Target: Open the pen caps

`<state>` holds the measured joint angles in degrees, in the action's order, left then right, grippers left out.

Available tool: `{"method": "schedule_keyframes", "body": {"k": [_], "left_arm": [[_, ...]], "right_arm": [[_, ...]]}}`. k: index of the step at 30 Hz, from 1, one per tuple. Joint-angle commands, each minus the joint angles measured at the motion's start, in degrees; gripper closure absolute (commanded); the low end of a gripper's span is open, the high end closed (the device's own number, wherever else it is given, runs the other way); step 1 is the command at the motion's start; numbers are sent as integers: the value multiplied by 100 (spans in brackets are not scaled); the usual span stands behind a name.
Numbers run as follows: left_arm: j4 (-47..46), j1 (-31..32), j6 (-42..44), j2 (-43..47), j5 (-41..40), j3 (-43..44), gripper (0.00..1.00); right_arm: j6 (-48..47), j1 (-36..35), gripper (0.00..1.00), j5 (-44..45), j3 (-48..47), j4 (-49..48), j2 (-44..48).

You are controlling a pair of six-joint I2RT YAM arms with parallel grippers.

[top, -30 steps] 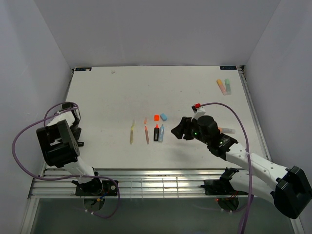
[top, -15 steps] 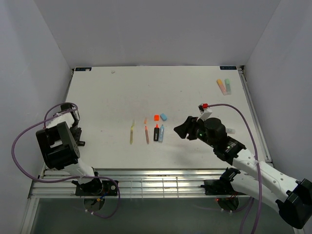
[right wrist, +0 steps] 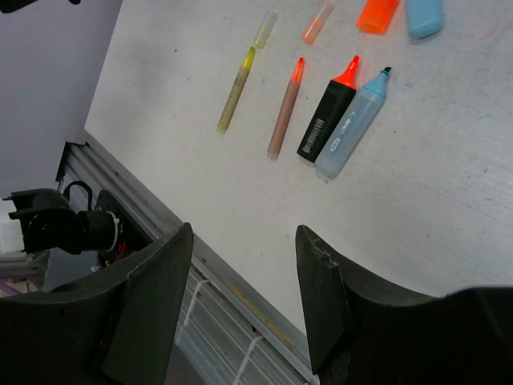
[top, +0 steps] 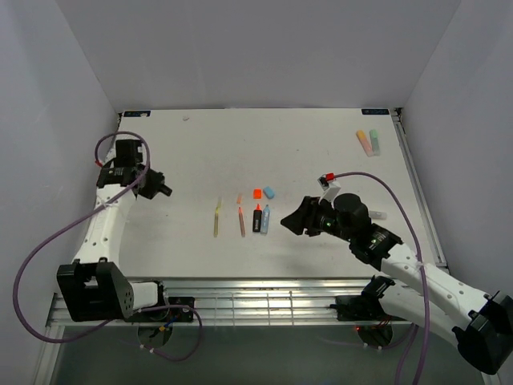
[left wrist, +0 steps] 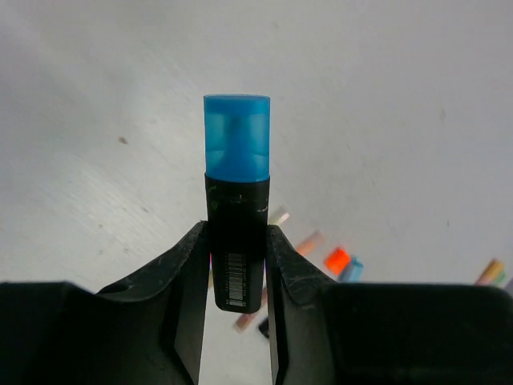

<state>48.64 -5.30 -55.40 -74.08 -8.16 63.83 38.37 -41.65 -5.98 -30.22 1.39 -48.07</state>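
Over the left side of the white surface, the left pincer is clenching a black highlighter by its barrel. The blue cap is sitting on this highlighter's end, sticking out beyond the fingertips. Pale lilac-grey walls are enclosing the surface on three sides, and a metal rail is running along its near edge.

Near the middle, an orange cap and a pale blue cap are lying side by side. Just in front of them, four uncapped pens are lying in a row: a yellow pen, a thin orange pen, an orange-tipped highlighter and a pale blue highlighter. Two pastel highlighters are resting near the far right corner. The right pincer is hanging released, grasping nothing, just right of the row.
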Motion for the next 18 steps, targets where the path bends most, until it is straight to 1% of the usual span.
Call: {"method": "schedule_keyframes", "body": {"k": [1,3,4,6,7,9,10,13,14,16,18], "left_arm": [[-398,1219,152,455,614,60,100],[-635,1740,73,702,606,-28,100],[-698,2248,-66,763,536,-107,100],[-725,2760,-251,860,176,-152,100],[-725,3302,-339,852,36,-178,100],[-716,3788,-603,747,-385,-187,100],[-707,4182,-682,694,-501,-196,100],[-523,4694,-1060,431,-905,-196,100],[-479,4800,-1174,395,-976,-205,100],[-400,5116,-1517,281,-1186,-205,100],[-356,5293,-1710,211,-1336,-126,100]], "right_arm": [[153,-36,40,-772,-221,-586,-254],[197,-106,40,-992,-239,-771,-448],[223,-220,39,-993,-274,-902,-501],[259,-370,39,-932,-327,-1035,-685],[276,-518,39,-905,-414,-1131,-755],[276,-660,37,-800,-537,-1202,-1045],[268,-800,35,-721,-703,-1194,-1150],[250,-1002,31,-274,-907,-1141,-1476],[267,-1038,31,-64,-942,-1271,-1564],[346,-1126,31,131,-942,-1421,-1643],[382,-1161,31,281,-951,-1606,-1740]]}}
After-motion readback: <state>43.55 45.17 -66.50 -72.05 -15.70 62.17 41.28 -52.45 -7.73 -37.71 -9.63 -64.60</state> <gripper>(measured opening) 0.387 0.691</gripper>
